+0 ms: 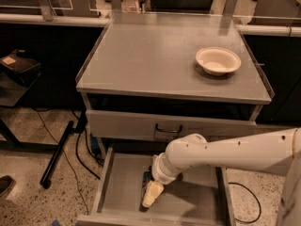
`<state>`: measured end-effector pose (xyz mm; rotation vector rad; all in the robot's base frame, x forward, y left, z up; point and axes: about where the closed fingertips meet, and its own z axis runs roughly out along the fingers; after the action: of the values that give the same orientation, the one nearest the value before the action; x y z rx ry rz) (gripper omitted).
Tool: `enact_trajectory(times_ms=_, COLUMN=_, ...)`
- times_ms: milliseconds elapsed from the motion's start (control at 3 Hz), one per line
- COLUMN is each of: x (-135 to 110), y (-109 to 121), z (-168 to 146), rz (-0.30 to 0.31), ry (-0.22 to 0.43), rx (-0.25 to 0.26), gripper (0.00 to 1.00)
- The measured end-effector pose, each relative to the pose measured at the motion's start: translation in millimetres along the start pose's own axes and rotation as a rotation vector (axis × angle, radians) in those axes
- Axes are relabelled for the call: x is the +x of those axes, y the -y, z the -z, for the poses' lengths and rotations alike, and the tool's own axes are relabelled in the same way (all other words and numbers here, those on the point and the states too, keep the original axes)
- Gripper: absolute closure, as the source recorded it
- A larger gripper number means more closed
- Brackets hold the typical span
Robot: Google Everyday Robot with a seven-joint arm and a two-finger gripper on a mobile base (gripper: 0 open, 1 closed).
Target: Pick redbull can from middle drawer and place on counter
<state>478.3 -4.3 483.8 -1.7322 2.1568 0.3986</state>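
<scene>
We logged the gripper (151,195) low in the open middle drawer (120,187), right against the redbull can (145,180) on the drawer floor. We could not tell its grip state. The counter (150,55) held a bowl (217,60).

cream hand (151,194) in grey middle drawer (121,192), grey counter (155,55), cream bowl (217,60), speckled floor (42,206)

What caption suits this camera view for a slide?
End effector at the redbull can in the open middle drawer; bowl on the counter.
</scene>
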Motion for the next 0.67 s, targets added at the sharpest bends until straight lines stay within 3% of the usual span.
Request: enact_trajectory(times_ms=667, x=25, y=-3, z=-23, rz=-0.056, ry=0.073, rx=0.019, gripper=0.0)
